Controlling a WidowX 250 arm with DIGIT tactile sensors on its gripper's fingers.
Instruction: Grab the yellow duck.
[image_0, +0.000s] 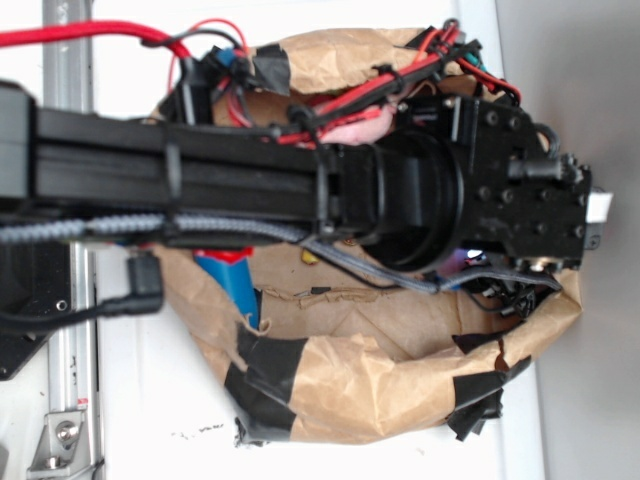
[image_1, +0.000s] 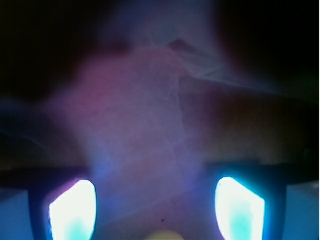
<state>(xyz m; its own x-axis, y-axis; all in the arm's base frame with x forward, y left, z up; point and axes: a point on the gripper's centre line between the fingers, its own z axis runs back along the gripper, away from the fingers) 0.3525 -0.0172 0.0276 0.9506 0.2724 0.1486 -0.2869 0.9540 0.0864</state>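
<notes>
In the wrist view my gripper (image_1: 156, 192) is open, with its two fingers (image_1: 72, 210) glowing bright and wide apart over dim, crumpled brown paper (image_1: 150, 115). A small pale yellow rounded sliver, the yellow duck (image_1: 162, 235), shows at the bottom edge, midway between the fingers and touching neither. The rest of the duck is cut off. In the exterior view the black arm and wrist (image_0: 500, 190) hang over the paper-lined bin (image_0: 380, 380) and hide both the fingers and the duck.
The bin is lined with brown paper patched with black tape (image_0: 265, 370). A pink plush (image_0: 355, 128) shows under the arm at the far side. A blue and red object (image_0: 232, 285) lies at the bin's left. Red and black cables (image_0: 400, 75) run along the arm.
</notes>
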